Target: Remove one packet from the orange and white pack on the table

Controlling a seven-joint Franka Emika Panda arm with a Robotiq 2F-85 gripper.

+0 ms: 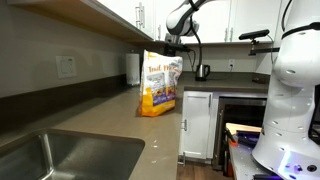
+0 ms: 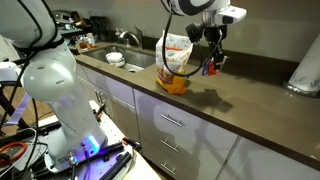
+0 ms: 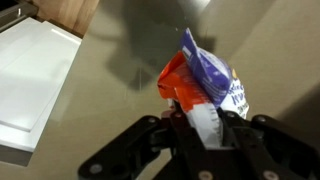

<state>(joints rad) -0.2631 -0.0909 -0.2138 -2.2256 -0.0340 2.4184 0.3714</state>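
Above table [image 2: 250,100], claw [image 3: 205,120] clenched on packet [image 3: 207,85]; its upper end hidden inside grip.

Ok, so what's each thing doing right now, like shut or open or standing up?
gripper: shut on the small packet.
small packet: out of the pack, held in the air above the table.
orange and white pack: standing upright on the table.
kettle: upright on the table, near the wall.
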